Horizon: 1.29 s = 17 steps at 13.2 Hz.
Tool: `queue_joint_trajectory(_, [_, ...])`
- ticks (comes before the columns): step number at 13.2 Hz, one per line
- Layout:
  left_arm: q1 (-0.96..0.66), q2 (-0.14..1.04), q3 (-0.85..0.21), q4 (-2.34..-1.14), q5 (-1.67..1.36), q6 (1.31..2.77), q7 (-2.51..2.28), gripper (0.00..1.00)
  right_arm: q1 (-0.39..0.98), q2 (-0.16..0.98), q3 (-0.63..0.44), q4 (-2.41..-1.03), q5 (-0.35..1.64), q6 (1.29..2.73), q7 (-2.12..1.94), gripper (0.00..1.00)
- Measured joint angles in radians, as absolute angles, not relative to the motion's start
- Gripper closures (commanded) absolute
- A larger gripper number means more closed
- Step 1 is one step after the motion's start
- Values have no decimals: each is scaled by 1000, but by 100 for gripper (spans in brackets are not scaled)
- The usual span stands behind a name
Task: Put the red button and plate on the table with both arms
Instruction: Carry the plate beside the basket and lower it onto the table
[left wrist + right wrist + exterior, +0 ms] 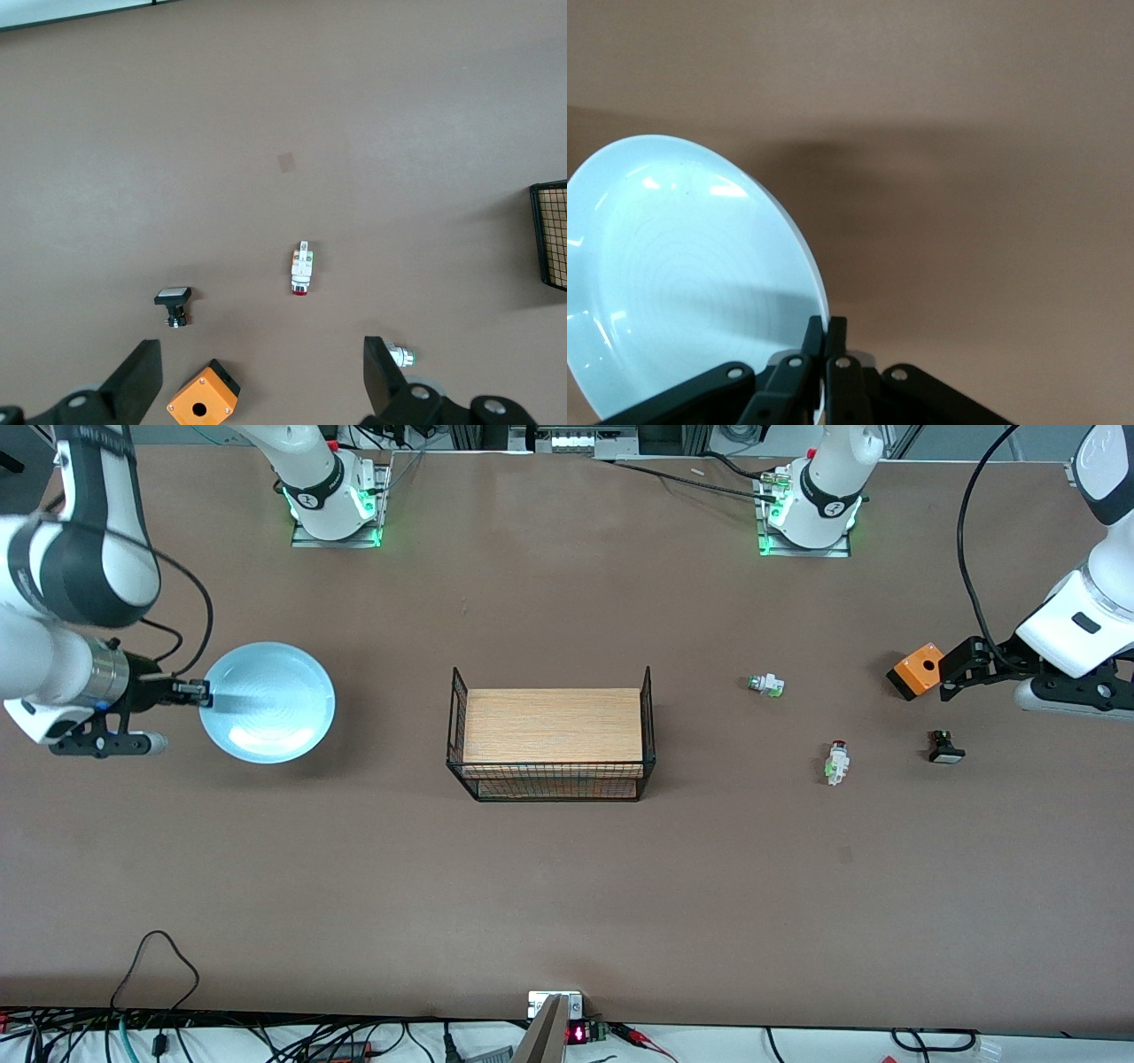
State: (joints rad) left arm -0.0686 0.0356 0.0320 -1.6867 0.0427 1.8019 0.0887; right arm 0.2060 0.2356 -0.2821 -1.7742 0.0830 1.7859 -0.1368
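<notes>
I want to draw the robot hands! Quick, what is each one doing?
Left gripper: open, holding nothing, up over the orange box.
Right gripper: shut on the rim of the light-blue plate.

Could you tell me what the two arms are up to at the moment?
The right gripper is shut on the rim of the plate, toward its end of the table. The left gripper is open beside the orange box. The red button lies untouched on the table.
</notes>
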Motion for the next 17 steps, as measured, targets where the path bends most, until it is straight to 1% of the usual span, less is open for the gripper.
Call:
queue_joint_trajectory(3, [-69, 36, 32, -1687, 43, 1802, 89, 0, 166, 306, -282, -1808, 86, 1897, -242, 100])
queue_joint_trajectory(7, [-69, 36, 32, -1687, 43, 1802, 89, 0, 163, 374, -277, -1838, 116, 2006, -256, 100])
queue_joint_trajectory(11, [-69, 36, 32, -1687, 43, 1802, 89, 0, 164, 439, -234, -1852, 147, 2134, -260, 100])
queue_joint_trajectory(17, [-69, 36, 32, -1687, 43, 1802, 89, 0, 161, 530, -218, -1854, 172, 2258, -280, 100])
